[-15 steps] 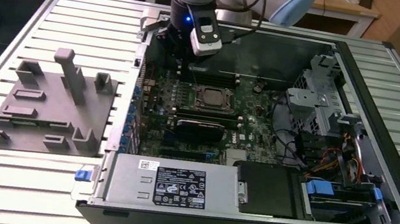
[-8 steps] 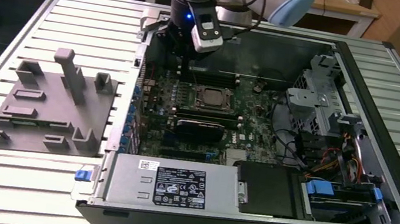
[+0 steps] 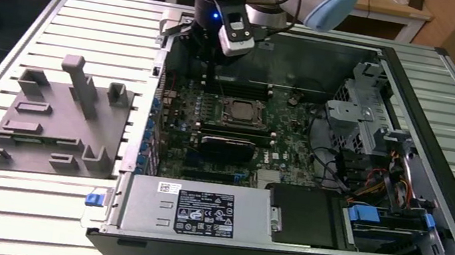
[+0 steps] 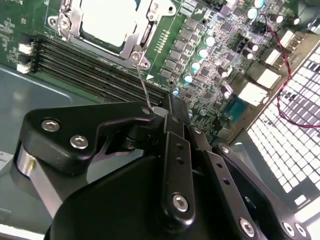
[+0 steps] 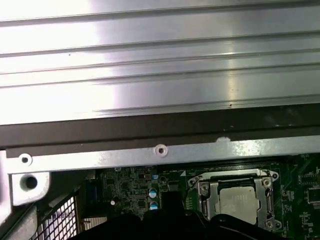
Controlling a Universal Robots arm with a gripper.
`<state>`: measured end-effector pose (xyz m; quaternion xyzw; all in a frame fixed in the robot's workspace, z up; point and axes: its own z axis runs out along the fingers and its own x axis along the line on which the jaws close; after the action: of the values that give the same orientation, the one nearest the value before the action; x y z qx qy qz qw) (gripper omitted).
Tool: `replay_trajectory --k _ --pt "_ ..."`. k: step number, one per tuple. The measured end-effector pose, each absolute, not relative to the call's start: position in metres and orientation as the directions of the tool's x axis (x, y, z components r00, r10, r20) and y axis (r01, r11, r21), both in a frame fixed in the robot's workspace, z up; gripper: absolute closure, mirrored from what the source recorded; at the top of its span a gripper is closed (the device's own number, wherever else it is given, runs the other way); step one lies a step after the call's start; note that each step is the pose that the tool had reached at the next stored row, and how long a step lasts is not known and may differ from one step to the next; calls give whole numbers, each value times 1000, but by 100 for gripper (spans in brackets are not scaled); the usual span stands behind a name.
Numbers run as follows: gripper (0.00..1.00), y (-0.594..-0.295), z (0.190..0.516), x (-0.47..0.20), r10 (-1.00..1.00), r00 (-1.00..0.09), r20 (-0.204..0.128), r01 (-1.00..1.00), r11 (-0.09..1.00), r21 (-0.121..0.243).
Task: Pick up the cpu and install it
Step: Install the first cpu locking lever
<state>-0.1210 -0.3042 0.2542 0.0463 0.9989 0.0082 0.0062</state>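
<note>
In the second wrist view the pincer's black linkage covers its own fingertips, so their spacing cannot be judged, and the cpu is cut off by the picture's edge. In the first wrist view dark housing hides the socket frame's near side.

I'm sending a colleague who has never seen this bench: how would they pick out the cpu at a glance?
Start at the open computer case on the slatted table and look at the green motherboard inside. Near its middle sits a metal-framed socket; the cpu is the pale silvery square lying in that frame. Its plain, bright flat top sets it apart from the dark chips and slots around it.
</note>
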Motion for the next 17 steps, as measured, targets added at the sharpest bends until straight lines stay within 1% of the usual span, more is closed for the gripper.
replay_trajectory --k 15,17 --pt "89 -304 254 -87 88 -996 -14 87 996 24" --pt "89 -305 253 -87 88 -996 -14 87 996 36"
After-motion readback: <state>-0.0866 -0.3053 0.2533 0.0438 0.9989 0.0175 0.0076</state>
